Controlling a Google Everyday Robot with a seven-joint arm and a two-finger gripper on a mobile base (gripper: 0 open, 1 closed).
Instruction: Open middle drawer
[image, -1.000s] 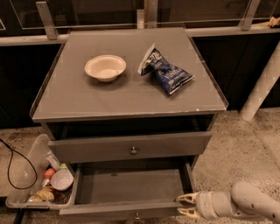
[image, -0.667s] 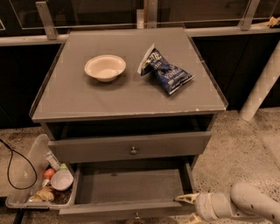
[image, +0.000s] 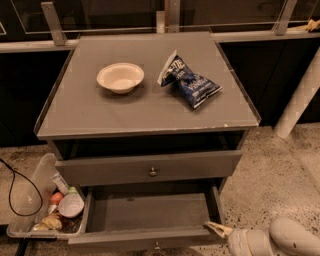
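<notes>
The middle drawer (image: 145, 212) is pulled well out of the grey cabinet and shows a plain grey inside with nothing in it. Its front edge (image: 140, 239) runs along the bottom of the view, with the small round knob (image: 157, 246) just showing. My gripper (image: 220, 230) is at the lower right, with its tan tip next to the drawer's right front corner. The white arm (image: 280, 240) trails off to the right. The drawer above (image: 150, 167), with its own knob (image: 153, 171), is pushed in. The lowest drawer is hidden under the open one.
A white bowl (image: 120, 77) and a blue chip bag (image: 192, 82) lie on the cabinet top (image: 100, 112). A clear bin (image: 40, 210) with cups and snacks sits on the floor to the left, beside a black cable (image: 15, 185). A white pole (image: 300, 100) leans at the right.
My gripper has slid slightly down and to the right along the drawer's right front corner. The drawer stays open as before.
</notes>
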